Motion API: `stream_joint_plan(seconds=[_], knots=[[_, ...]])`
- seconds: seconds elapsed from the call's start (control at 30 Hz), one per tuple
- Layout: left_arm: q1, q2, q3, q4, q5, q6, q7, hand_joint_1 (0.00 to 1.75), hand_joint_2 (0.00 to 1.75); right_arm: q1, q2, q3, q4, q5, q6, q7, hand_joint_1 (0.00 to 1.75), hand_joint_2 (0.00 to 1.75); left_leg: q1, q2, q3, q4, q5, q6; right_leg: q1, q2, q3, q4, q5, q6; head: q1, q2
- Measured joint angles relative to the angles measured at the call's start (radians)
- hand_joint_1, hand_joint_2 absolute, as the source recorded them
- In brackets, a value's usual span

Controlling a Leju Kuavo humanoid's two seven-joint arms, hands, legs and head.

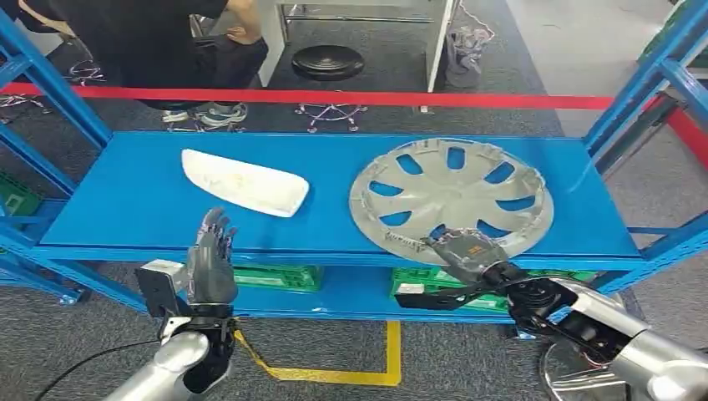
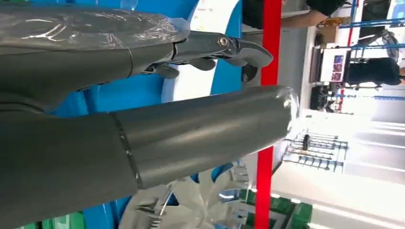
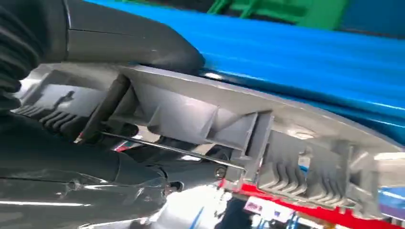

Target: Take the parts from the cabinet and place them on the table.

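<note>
Silver plastic hubcap (image 1: 451, 198) lies flat on your blue shelf (image 1: 125, 209), right hand (image 1: 464, 251) gripping its 6 o'clock rim; white curved panel (image 1: 245, 181) at 12 o'clock from your empty, spread left hand (image 1: 211, 263).

This place looks like a workshop or an industrial test area. A blue steel rack (image 1: 334, 188) with open shelves carries car parts: a silver wheel cover (image 1: 451, 196) and a white plastic part (image 1: 245, 182). Green plastic crates (image 1: 275, 277) stand on the lower shelf. A red barrier tape (image 1: 334, 97) runs behind the rack, yellow marking tape (image 1: 351, 374) lies on the grey floor, and a black stool (image 1: 327, 63) stands further back.
</note>
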Motion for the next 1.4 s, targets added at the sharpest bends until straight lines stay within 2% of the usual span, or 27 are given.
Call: stream_joint_plan(seconds=[0.33, 0.6, 0.77, 0.87, 0.93, 0.97, 1.07, 1.17, 1.23, 1.4], knots=[[-0.001, -0.001, 0.000, 0.005, -0.001, 0.004, -0.001, 0.00, 0.00, 0.006, 0.004, -0.030, -0.063, -0.074, -0.034, 0.021, 1.75, 1.75, 0.000, 0.000, 0.000, 0.000, 0.000, 0.000, 0.000, 0.000, 0.001, 0.000, 0.000, 0.000, 0.000, 0.000], [0.005, -0.002, 0.000, 0.006, -0.012, 0.014, -0.001, 0.00, 0.00, 0.012, 0.003, -0.088, -0.226, -0.154, -0.129, 0.087, 1.75, 1.75, 0.000, 0.000, 0.000, 0.000, 0.000, 0.000, 0.000, 0.000, 0.000, 0.001, 0.000, 0.000, 0.002, 0.000], [0.007, -0.002, 0.000, 0.006, -0.014, 0.014, -0.001, 0.00, 0.00, 0.014, 0.003, -0.114, -0.298, -0.154, -0.133, 0.090, 1.75, 1.75, 0.000, 0.000, 0.000, 0.000, 0.000, 0.000, 0.000, 0.001, 0.000, 0.001, 0.000, 0.000, 0.000, 0.000], [0.008, -0.003, 0.000, 0.006, -0.015, 0.017, 0.000, 0.00, 0.00, 0.028, 0.003, -0.131, -0.329, -0.178, -0.194, 0.084, 1.75, 1.75, 0.000, 0.000, -0.001, 0.000, 0.000, 0.000, 0.000, 0.001, 0.000, 0.001, 0.000, 0.000, 0.000, 0.000], [0.009, -0.003, 0.000, 0.006, -0.023, 0.026, 0.007, 0.00, 0.00, 0.047, 0.003, -0.148, -0.357, -0.210, -0.276, 0.077, 1.75, 1.75, 0.000, 0.000, -0.001, 0.000, 0.000, 0.000, 0.000, 0.000, 0.000, 0.001, 0.000, 0.000, 0.000, 0.000], [0.009, -0.003, 0.000, 0.006, -0.029, 0.030, 0.011, 0.00, 1.75, 0.059, 0.004, -0.160, -0.379, -0.224, -0.314, 0.074, 1.75, 1.75, 0.000, 0.000, -0.001, 0.000, 0.000, 0.000, 0.000, 0.000, 0.000, 0.001, 0.000, 0.000, 0.001, 0.000], [0.009, -0.006, 0.000, 0.006, -0.053, 0.049, 0.024, 0.00, 1.75, 0.099, 0.009, -0.201, -0.446, -0.248, -0.417, 0.066, 1.75, 1.75, 0.000, 0.000, -0.001, 0.000, 0.000, 0.000, 0.000, 0.000, 0.000, 0.001, 0.000, 0.000, 0.001, 0.000], [0.009, -0.012, -0.002, 0.007, -0.069, 0.056, 0.030, 0.00, 1.75, 0.143, 0.015, -0.242, -0.519, -0.247, -0.471, 0.051, 1.75, 1.75, 0.000, 0.000, -0.001, 0.000, 0.000, 0.000, 0.000, 0.000, -0.001, 0.001, 0.000, 0.000, 0.002, 0.000], [0.009, -0.018, -0.002, 0.007, -0.090, 0.068, 0.031, 0.00, 1.75, 0.167, 0.022, -0.263, -0.560, -0.229, -0.508, 0.031, 1.75, 1.75, 0.000, 0.000, -0.001, 0.000, 0.000, 0.000, 0.000, 0.000, -0.001, 0.001, 0.000, 0.000, 0.000, 0.000], [0.010, -0.032, -0.003, 0.008, -0.135, 0.109, 0.021, 0.00, 1.75, 0.232, 0.036, -0.308, -0.660, -0.164, -0.657, -0.022, 1.75, 1.75, 0.000, -0.001, -0.001, 0.000, 0.000, 0.000, 0.000, 0.000, -0.001, 0.001, 0.000, 0.000, 0.000, 0.000]])
